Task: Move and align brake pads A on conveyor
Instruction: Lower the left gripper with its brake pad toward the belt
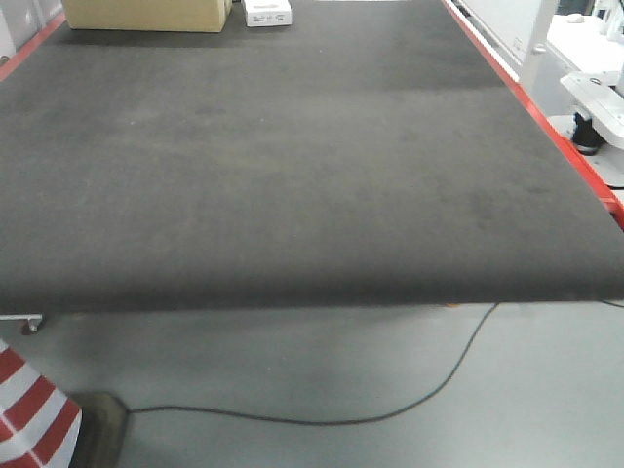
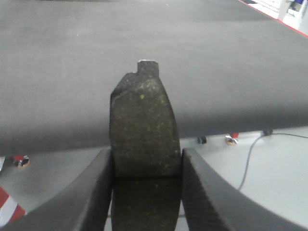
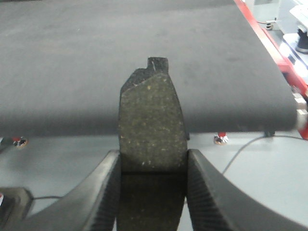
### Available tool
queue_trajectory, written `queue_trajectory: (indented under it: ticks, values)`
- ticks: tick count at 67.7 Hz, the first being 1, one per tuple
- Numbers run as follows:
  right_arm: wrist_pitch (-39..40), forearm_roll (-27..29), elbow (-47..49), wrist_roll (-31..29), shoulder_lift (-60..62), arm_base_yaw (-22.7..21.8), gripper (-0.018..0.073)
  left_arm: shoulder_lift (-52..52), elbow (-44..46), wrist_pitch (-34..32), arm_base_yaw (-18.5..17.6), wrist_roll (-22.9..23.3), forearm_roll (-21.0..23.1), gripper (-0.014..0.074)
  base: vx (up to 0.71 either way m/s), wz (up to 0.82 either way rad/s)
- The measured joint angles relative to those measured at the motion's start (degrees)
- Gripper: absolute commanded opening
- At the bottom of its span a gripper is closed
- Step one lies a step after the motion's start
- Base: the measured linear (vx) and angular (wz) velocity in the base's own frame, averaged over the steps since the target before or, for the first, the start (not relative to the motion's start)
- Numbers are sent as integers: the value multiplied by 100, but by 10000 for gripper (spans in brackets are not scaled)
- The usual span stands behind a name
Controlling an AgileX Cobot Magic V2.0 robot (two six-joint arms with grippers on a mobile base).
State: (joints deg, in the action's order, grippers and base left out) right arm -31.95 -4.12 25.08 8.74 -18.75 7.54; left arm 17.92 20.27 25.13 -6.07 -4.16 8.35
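The left pincer (image 2: pixel 147 153) is clamped on 1 brake pad A (image 2: pixel 144 120), held just off the near edge of the conveyor (image 2: pixel 72 72). The right pincer (image 3: pixel 153 155) grips a 2nd brake pad A (image 3: pixel 151 115) likewise by that edge.

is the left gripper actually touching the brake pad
Touching. In the left wrist view both fingers of the left gripper press flush against the sides of the brake pad, no gap.

Front view tilted down over conveyor (image 1: pixel 292 156) toward 12 o'clock, wrist views low, close, sharing its 6 o'clock edge.
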Motion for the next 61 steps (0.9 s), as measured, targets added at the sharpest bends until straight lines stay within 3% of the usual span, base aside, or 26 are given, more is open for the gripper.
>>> queue_trajectory:
  ticks: [61]
  values:
    - [0, 0, 0, 0, 0, 0, -7, 0, 0, 0, 0, 0, 0, -6, 35, 1]
